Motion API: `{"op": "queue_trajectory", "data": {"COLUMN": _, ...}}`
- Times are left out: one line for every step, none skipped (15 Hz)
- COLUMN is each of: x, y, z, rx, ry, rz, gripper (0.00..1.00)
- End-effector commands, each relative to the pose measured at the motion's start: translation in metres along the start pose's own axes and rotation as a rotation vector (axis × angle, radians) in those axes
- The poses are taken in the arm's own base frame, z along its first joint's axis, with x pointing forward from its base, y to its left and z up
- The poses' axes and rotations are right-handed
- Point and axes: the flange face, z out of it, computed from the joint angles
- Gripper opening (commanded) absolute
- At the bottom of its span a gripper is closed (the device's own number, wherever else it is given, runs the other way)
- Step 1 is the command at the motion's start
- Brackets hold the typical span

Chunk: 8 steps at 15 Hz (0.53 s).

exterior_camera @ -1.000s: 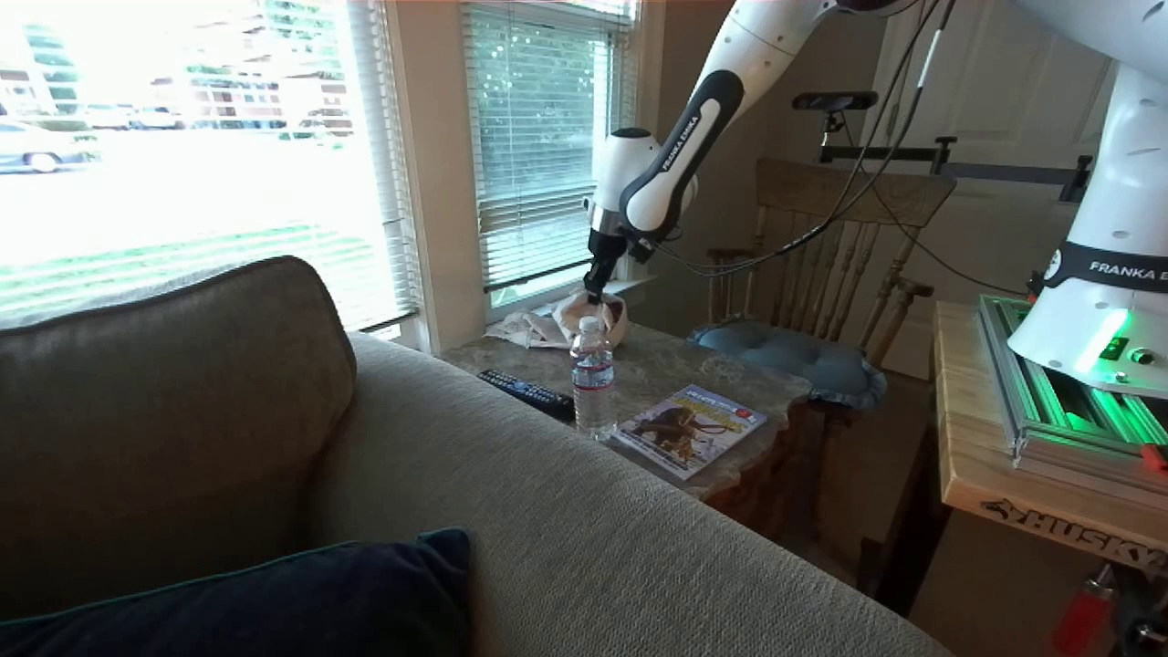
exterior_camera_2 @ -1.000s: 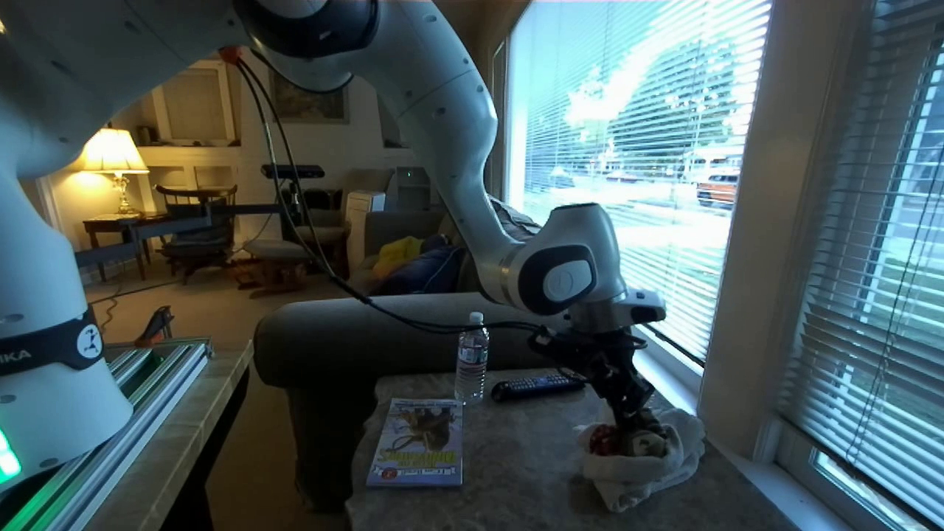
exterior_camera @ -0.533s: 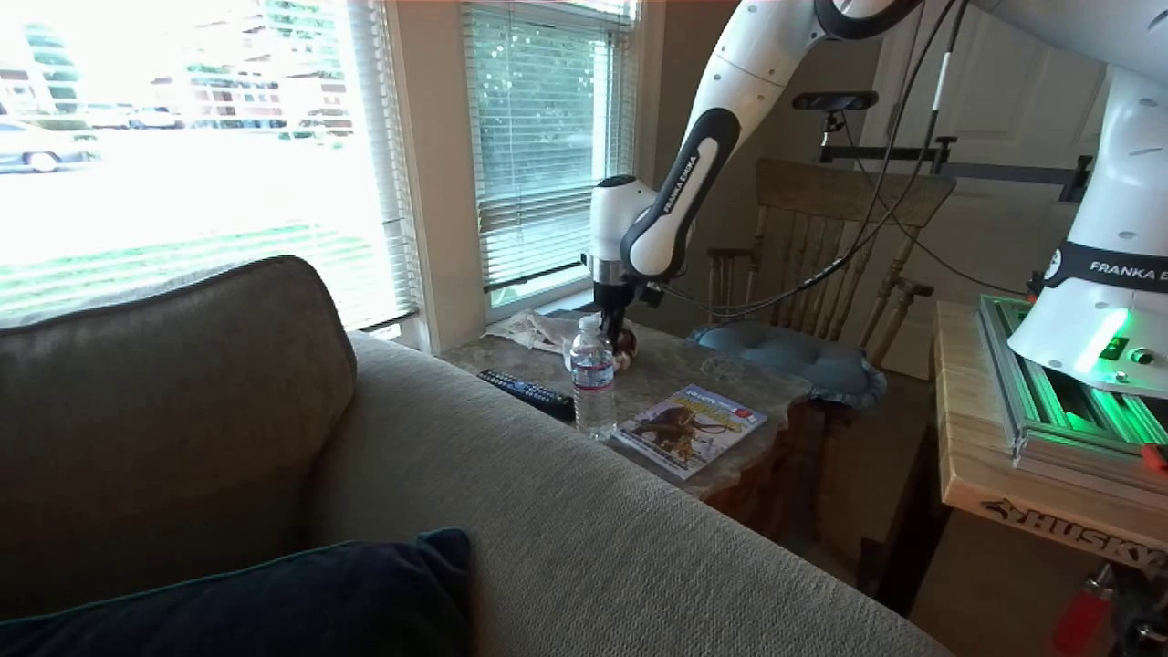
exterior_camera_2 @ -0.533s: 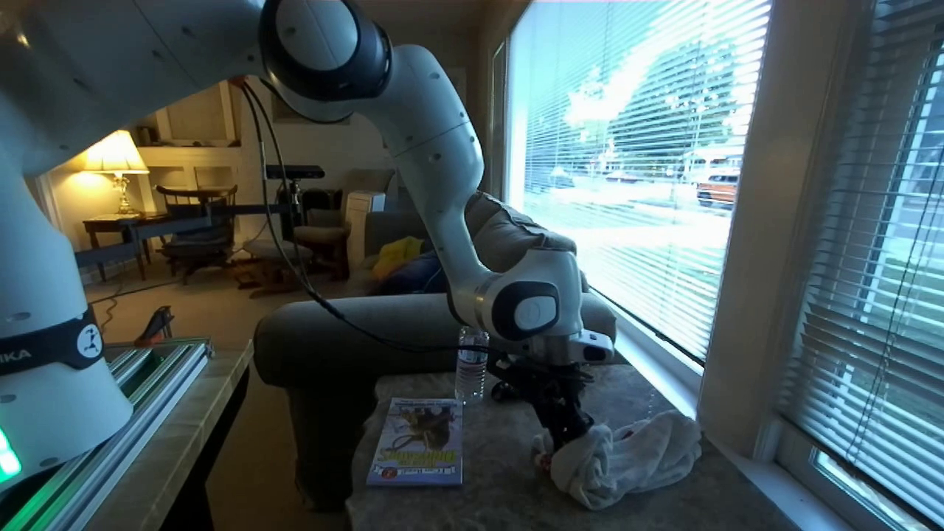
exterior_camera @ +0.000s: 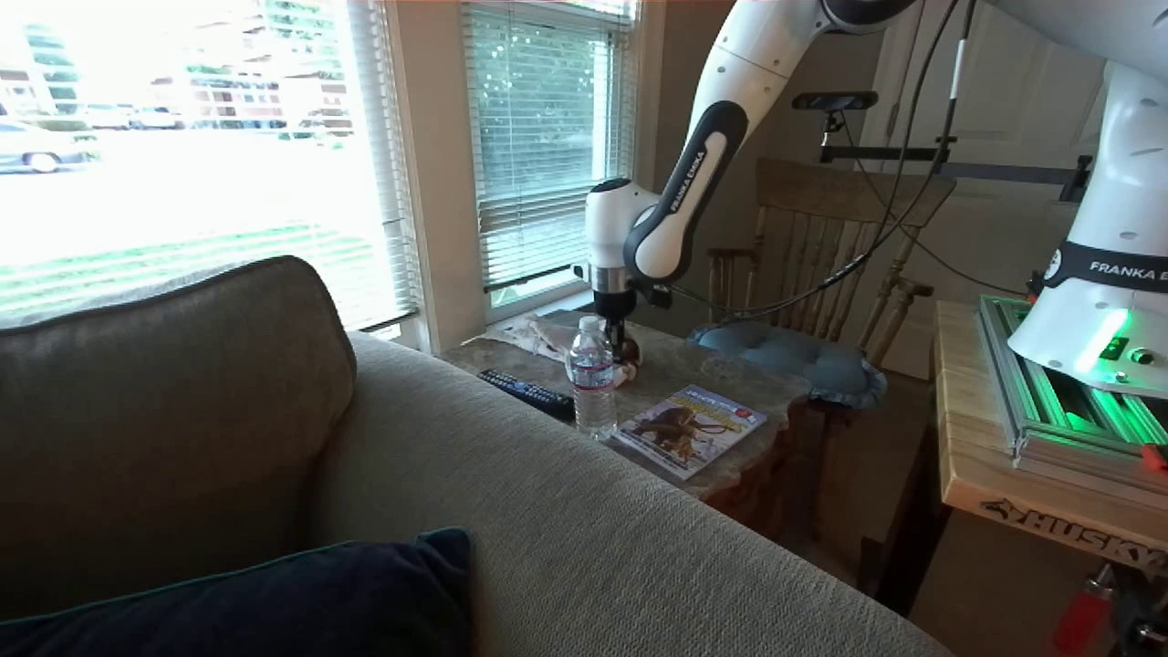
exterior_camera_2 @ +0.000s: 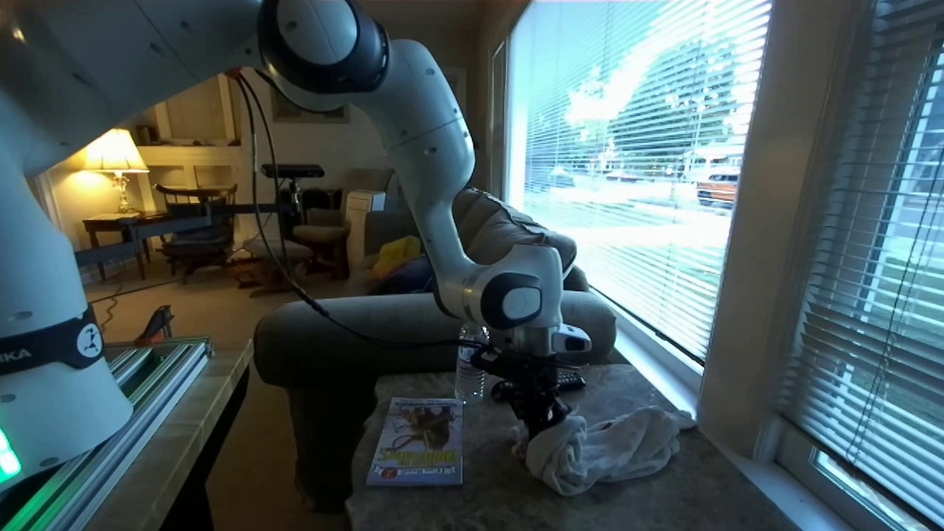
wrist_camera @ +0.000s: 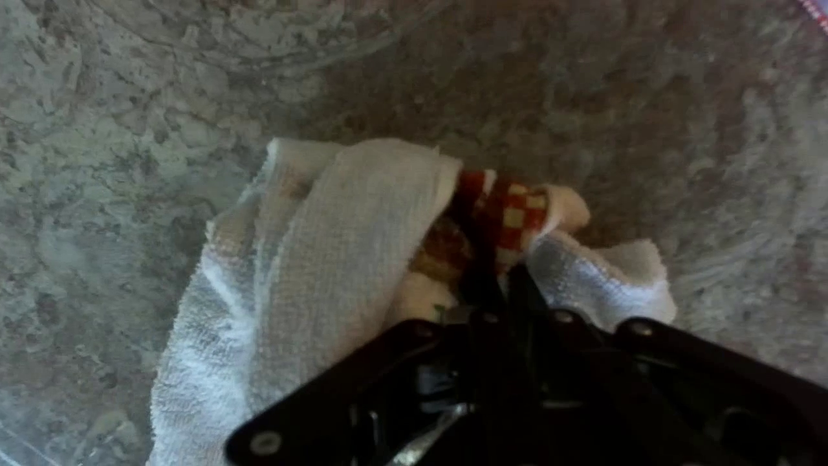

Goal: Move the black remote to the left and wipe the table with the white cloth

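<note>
Two closed jaws on your gripper (wrist_camera: 503, 281) pinch the white cloth (wrist_camera: 349, 265) close by its red checked print, and folds of it bulge on either side of them. The bunched cloth rests on the table (exterior_camera_2: 472, 509), its loose end trailing toward the edge beside the window (exterior_camera_2: 634, 169). Apart from your jaws, the black remote (exterior_camera: 525, 394) lies along the edge beside the sofa (exterior_camera_2: 339, 339). Just past the remote's end you have a water bottle (exterior_camera: 593, 388) standing upright, and next to it a magazine (exterior_camera_2: 417, 442) lying flat near the edge that faces the workbench (exterior_camera: 958, 392).
</note>
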Motion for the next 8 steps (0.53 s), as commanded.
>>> {"op": "queue_trajectory", "data": {"x": -0.018, "y": -0.021, "z": -0.008, "rx": 0.018, "ry": -0.039, "rz": -0.118, "gripper": 0.02}}
{"op": "queue_trajectory", "data": {"x": -0.021, "y": -0.025, "z": -0.008, "rx": 0.02, "ry": -0.051, "rz": -0.145, "gripper": 0.02}}
{"op": "queue_trajectory", "data": {"x": -0.022, "y": -0.026, "z": -0.008, "rx": 0.014, "ry": -0.054, "rz": -0.161, "gripper": 0.02}}
{"op": "queue_trajectory", "data": {"x": -0.022, "y": -0.026, "z": -0.007, "rx": 0.01, "ry": -0.063, "rz": -0.165, "gripper": 0.02}}
{"op": "queue_trajectory", "data": {"x": -0.019, "y": -0.023, "z": -0.006, "rx": -0.001, "ry": -0.062, "rz": -0.149, "gripper": 0.02}}
{"op": "queue_trajectory", "data": {"x": -0.013, "y": -0.016, "z": -0.005, "rx": -0.023, "ry": -0.05, "rz": -0.109, "gripper": 0.02}}
{"op": "queue_trajectory", "data": {"x": -0.01, "y": -0.01, "z": -0.005, "rx": -0.032, "ry": -0.048, "rz": -0.08, "gripper": 0.02}}
{"op": "queue_trajectory", "data": {"x": -0.005, "y": 0.001, "z": -0.004, "rx": -0.049, "ry": -0.039, "rz": -0.037, "gripper": 0.02}}
